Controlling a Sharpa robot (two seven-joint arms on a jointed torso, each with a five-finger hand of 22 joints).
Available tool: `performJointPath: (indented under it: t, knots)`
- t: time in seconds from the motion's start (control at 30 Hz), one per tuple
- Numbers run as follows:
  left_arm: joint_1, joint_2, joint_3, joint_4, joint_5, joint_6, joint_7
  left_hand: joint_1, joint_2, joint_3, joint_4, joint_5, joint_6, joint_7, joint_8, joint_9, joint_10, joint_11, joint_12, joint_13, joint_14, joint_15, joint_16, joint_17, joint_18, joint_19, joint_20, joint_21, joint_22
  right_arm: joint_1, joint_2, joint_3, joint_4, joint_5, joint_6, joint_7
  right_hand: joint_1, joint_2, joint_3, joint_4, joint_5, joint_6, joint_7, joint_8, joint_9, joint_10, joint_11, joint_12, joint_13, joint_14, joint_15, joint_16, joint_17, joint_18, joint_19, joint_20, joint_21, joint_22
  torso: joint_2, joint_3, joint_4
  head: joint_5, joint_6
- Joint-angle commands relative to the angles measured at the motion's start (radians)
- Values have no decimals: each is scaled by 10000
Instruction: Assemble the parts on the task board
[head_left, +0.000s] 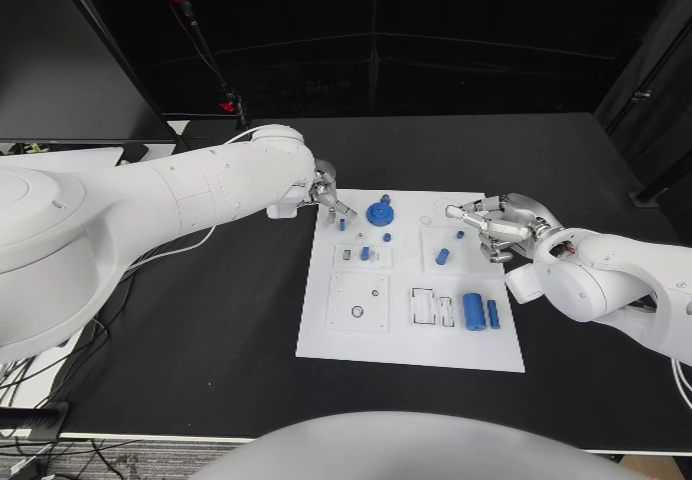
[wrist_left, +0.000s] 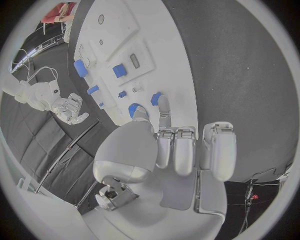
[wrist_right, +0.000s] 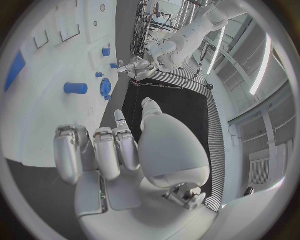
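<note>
The white task board (head_left: 411, 335) lies mid-table. On its far part sits a blue gear (head_left: 379, 212) with several small blue pegs (head_left: 365, 253) around it. A blue cylinder (head_left: 472, 309) and a slim blue bar (head_left: 492, 314) lie near the board's right edge. My left hand (head_left: 329, 197) hovers at the far left corner, its fingertips just beside the gear, holding nothing. In the left wrist view, the left hand (wrist_left: 175, 145) points its thumb and one finger, set apart, at blue parts (wrist_left: 156, 97). My right hand (head_left: 498, 225) sits at the far right edge, empty, fingers partly curled.
Rectangular and round recesses (head_left: 358, 305) mark the board's near half. A dark monitor (head_left: 65, 70) and a white surface (head_left: 58, 158) stand at the far left, with cables along the table's left edge. In the right wrist view, the right hand (wrist_right: 125, 145) faces the cylinder (wrist_right: 75, 88).
</note>
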Motion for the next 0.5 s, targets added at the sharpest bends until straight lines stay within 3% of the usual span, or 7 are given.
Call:
performJointPath:
  t: [0.03, 0.3, 0.5]
  knots:
    - [11, 32, 9, -27, -55, 17, 75, -154, -32, -47, 20, 232, -13, -57, -6, 43, 1078, -90, 24, 2609, 1049, -62, 9, 2634, -35, 407, -52, 56, 2388, 12, 16, 4, 9, -71, 80, 23, -14, 83, -78, 2, 51, -75, 152, 48, 12, 1041, 69, 25, 2632, 1057, 55, 25, 2635, 173, 318, 78, -45, 2306, -1, -3, 4, -2, -3]
    - [-3, 83, 9, -69, -55, 95, -26, 96, -66, 8, 10, 1387, -77, -93, -79, 175, 1078, -124, 24, 2609, 1049, -90, 9, 2634, -28, 382, -73, 35, 2378, 12, 20, 4, 8, -79, 73, 24, -14, 83, -78, 2, 51, -75, 152, 48, 12, 1041, 69, 25, 2632, 1057, 55, 25, 2635, 173, 318, 78, -45, 2306, -8, -6, -2, 5, -12]
    - [-11, 101, 9, -98, -53, 140, -56, 196, -66, 41, 4, 1544, -92, -100, -97, 202, 1078, -131, 24, 2609, 1049, -96, 9, 2634, -25, 374, -79, 28, 2375, 12, 32, 4, 12, -80, 70, 26, -14, 83, -78, 2, 51, -75, 152, 48, 12, 1041, 69, 25, 2632, 1057, 55, 25, 2635, 173, 318, 78, -45, 2306, -7, -4, -7, -12, -28]
